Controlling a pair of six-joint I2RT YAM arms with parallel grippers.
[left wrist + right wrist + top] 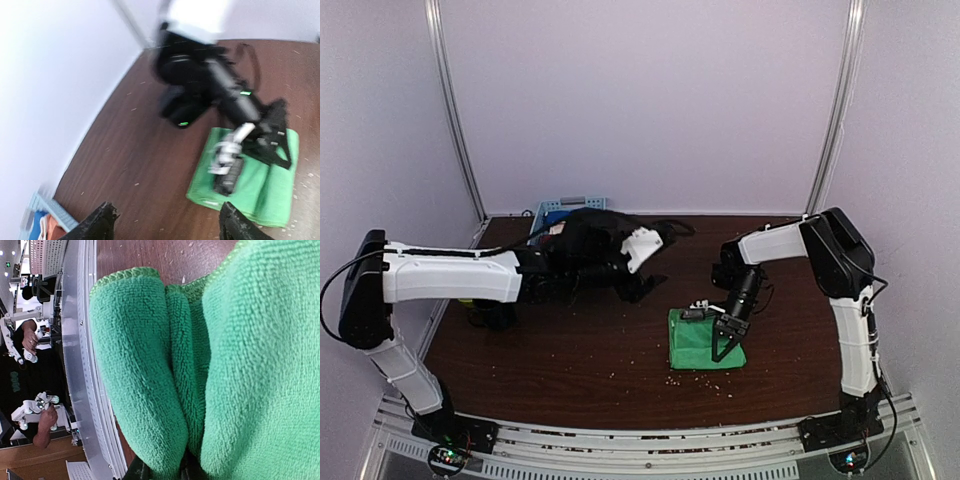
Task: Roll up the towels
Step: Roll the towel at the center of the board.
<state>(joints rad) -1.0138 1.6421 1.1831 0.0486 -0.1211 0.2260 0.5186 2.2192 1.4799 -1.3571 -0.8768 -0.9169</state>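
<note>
From above, I see my two arms over one dark wooden table (570, 360). One green towel (695, 345) lies on the table, and it is my landmark. My right gripper (725, 345) comes down onto the right part of this towel, with the fingers close together. My left gripper (642, 288) hangs to the left of the towel and a little behind it, apart from it. One blue basket (575, 207) stands far behind the towel at the back wall. Many small crumbs (705, 380) lie in front of the towel.

My left wrist camera is blurred. It shows what the top view cannot: my two left fingers (102, 222) stand wide apart and there is nothing between them. The towel lies beyond them in two thick folds, and my right arm is resting on it. The basket, at the lower left corner, holds something blue and something orange; I cannot tell more.

My right wrist camera is very close to the towel. Only here I see the loops of the cloth and the stitched green hem. My right fingers are nearly closed, and one thick fold of the towel is pinched between them. Beyond the table edge one person sits, and a paper sheet (82, 471) lies there with print too small to read.
</note>
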